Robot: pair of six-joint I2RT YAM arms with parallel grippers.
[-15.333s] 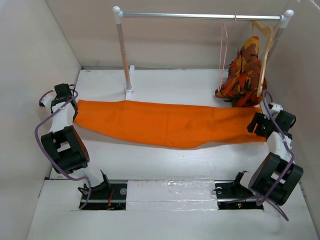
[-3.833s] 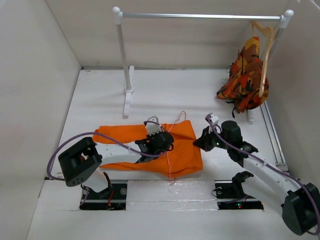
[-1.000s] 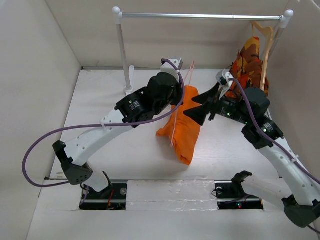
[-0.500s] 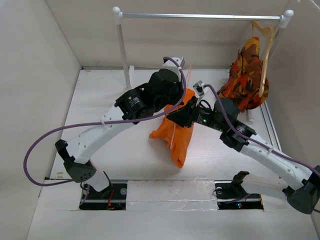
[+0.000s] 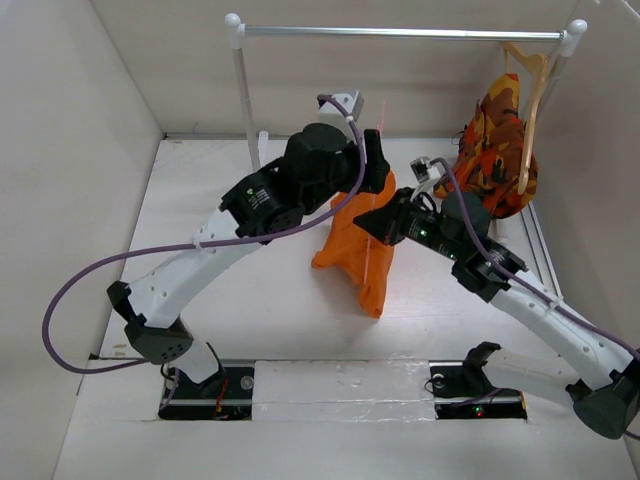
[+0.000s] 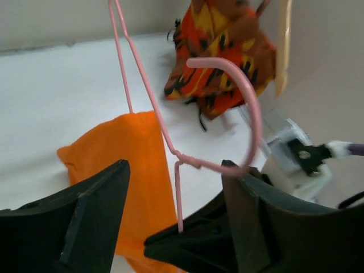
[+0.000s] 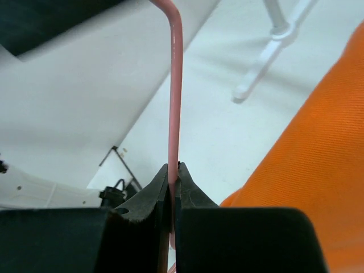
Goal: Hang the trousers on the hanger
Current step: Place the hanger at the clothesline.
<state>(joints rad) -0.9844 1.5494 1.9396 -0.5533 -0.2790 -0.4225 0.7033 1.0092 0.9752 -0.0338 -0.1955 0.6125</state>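
The right gripper (image 7: 172, 170) is pinched tight on a straight run of the hanger (image 7: 175, 85), its jaws closed onto the pink wire. The left gripper (image 6: 175, 165) stands wide, and the hanger's twisted neck sits between its fingers against the right-hand one. The trousers (image 5: 355, 248) hang folded over the hanger in a bunch between the two arms, above the middle of the table (image 5: 200, 200). We cannot tell whether their lower end touches it. Half a second ago the bunch sat a little lower and further left, and both arms have since carried it toward the rail (image 5: 400, 32). Fifteen seconds ago the trousers lay flat across the table and the hanger hung on the rail.
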